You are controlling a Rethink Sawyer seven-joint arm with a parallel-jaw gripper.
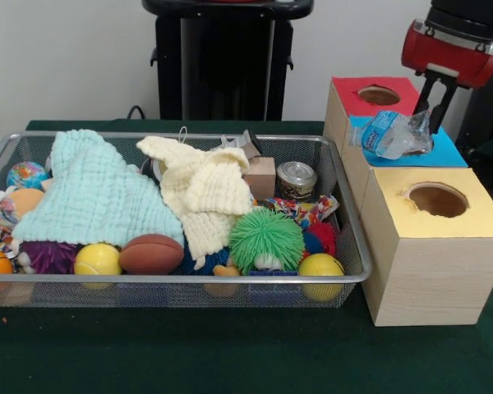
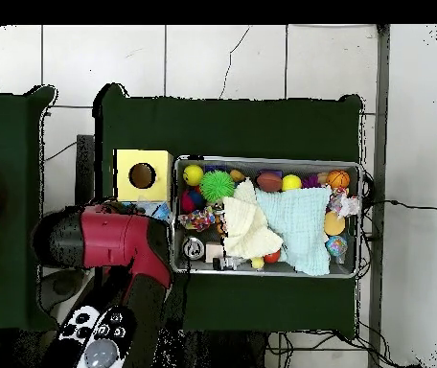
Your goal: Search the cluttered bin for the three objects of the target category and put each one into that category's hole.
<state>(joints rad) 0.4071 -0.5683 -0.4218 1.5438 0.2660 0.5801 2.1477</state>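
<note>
The crumpled plastic bottle (image 1: 392,134) hangs over the blue-topped box (image 1: 444,153), pinched between the black fingers of the gripper (image 1: 431,115), right above where that box's hole sits. Beside it, the red-topped box (image 1: 353,103) and the yellow-topped box (image 1: 431,250) show 2 open holes. In the wire bin (image 1: 345,275): cloths, balls, a tin can (image 1: 296,180).

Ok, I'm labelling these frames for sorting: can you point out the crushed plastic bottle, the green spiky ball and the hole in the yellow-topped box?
crushed plastic bottle (image 1: 392,135), front view, middle of its crumpled body.
green spiky ball (image 1: 266,237), front view, centre of its spikes.
hole in the yellow-topped box (image 1: 438,200), front view, inside the opening.
</note>
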